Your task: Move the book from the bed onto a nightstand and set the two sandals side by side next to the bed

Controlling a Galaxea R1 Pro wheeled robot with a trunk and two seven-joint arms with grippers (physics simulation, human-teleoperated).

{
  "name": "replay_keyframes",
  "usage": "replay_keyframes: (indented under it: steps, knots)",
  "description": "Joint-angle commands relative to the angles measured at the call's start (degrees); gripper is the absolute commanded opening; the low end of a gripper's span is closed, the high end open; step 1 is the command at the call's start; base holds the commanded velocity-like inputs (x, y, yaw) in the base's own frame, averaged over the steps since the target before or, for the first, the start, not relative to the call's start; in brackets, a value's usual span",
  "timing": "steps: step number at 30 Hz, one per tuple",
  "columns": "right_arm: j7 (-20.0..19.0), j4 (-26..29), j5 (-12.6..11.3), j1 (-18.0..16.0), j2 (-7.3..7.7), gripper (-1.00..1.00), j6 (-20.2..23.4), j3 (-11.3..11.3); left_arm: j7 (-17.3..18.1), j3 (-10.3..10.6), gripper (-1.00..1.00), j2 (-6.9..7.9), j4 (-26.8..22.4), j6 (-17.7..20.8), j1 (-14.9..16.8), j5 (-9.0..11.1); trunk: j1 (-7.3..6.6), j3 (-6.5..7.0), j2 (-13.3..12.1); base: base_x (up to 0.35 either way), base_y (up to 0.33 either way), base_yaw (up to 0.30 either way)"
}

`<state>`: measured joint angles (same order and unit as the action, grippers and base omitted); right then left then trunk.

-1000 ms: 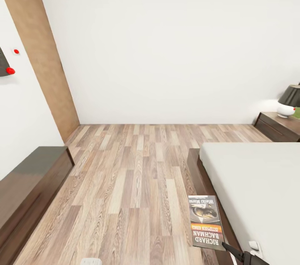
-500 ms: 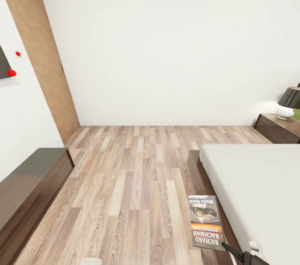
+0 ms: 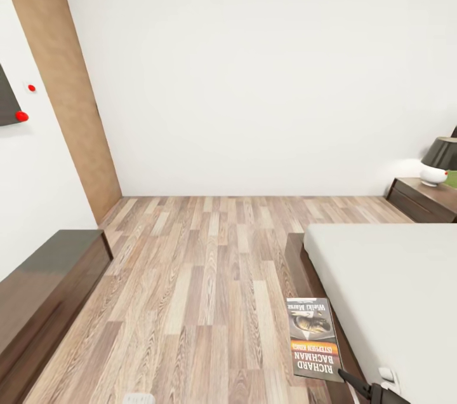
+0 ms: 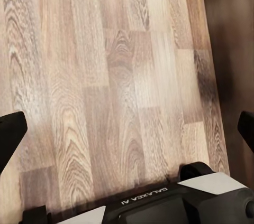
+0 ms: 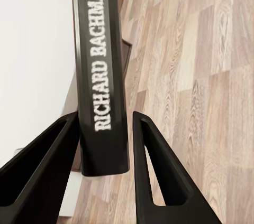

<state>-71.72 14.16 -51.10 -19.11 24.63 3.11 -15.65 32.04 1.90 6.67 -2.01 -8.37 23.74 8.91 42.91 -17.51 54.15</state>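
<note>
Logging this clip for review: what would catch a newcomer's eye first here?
The book stands out, held in the right gripper above the wooden floor beside the bed. Far right, a dark-shaded lamp sits on the nightstand. The left gripper is open over bare floor.

Wood-plank floor (image 3: 209, 277) carries bed (image 3: 393, 289), long low cabinet (image 3: 44, 289); nightstand (image 3: 424, 199) bears lamp (image 3: 439, 161).

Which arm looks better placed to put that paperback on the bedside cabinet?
Right. Its tool already clamps the dark Richard Bachman paperback, and the small dark brown wooden nightstand stands on that side. The left tool is open above bare floor.
</note>
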Motion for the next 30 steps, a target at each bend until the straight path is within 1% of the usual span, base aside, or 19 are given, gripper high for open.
replay_keyframes:
  steps: [1,7,14,17,20,22,30]
  knots:
    - [-0.09,-0.01,-0.58,-0.04,0.03,-1.00,0.32,-0.43,0.21,0.24,1.00,0.01,0.08,-0.15,0.04,0.40,0.01,0.02,0.05,0.000,0.000,0.000]
    - [-0.09,-0.01,-0.58,-0.03,-0.01,-1.00,0.32,-0.43,0.21,0.21,1.00,0.08,0.08,-0.15,0.07,0.42,0.01,0.52,0.05,0.000,0.000,0.000]
    - [-0.30,0.41,-0.67,-0.01,0.06,-1.00,0.12,-0.34,0.21,0.19,1.00,0.18,0.08,-0.12,0.06,0.52,0.01,0.62,0.05,0.000,0.000,0.000]
    - [-0.07,-0.20,-0.67,-0.03,0.01,-1.00,-0.19,-0.35,-0.70,0.06,1.00,0.13,-0.09,0.08,0.06,0.58,0.01,0.62,0.05,0.000,0.000,0.000]
    - [-0.03,-0.45,-0.66,-0.03,-0.01,-1.00,-0.27,-0.39,-1.19,-0.06,1.00,0.40,-0.03,0.05,0.08,0.66,0.01,0.71,0.05,0.000,0.000,0.000]
    - [-0.01,-0.50,-0.66,-0.04,-0.02,-1.00,-0.28,-0.40,-1.30,-0.05,1.00,0.59,-0.02,0.02,0.08,0.72,0.01,0.85,0.05,0.000,0.000,0.000]
    - [-0.09,-0.45,-0.66,-0.02,-0.02,-1.00,-0.30,-0.41,-1.44,0.04,1.00,0.43,0.08,-0.06,0.06,0.75,0.01,1.56,0.05,0.000,0.000,0.000]
